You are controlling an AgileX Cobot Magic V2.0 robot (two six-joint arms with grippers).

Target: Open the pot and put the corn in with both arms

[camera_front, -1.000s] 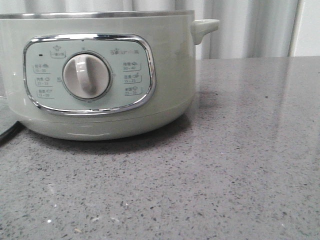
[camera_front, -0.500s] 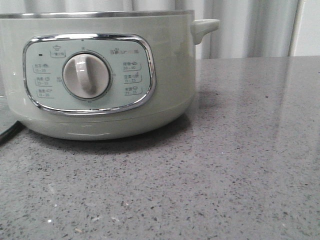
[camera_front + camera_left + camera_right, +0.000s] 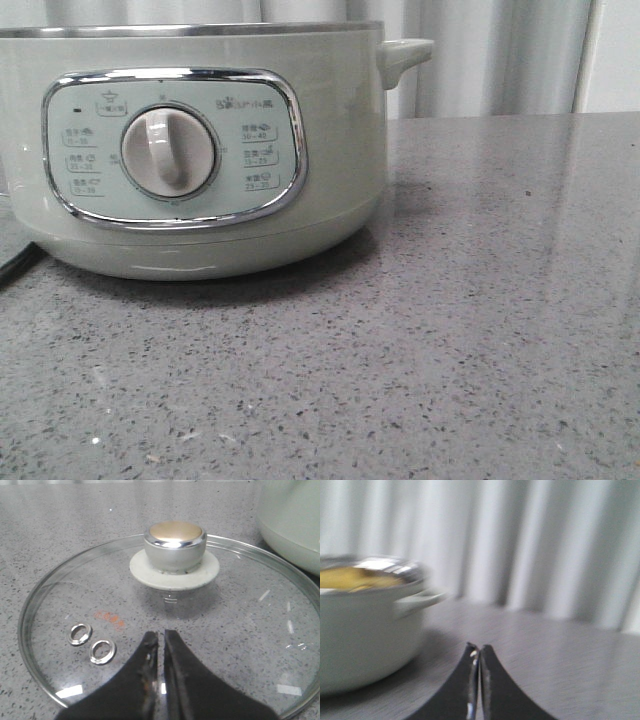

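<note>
Shifted slightly left in my front view, the sage-green round pot (image 3: 200,150) stands open, something yellow (probably corn (image 3: 350,577)) inside; glass lid (image 3: 170,630) lies beside it, both grippers (image 3: 161,645) (image 3: 477,660) closed, empty.

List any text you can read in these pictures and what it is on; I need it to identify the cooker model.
Pot control panel: a brand line above the dial and small setting labels with digits on both sides, all too small to read.
Glass lid: a short orange-red mark, too blurred to read.
Nothing else carries text.
</note>
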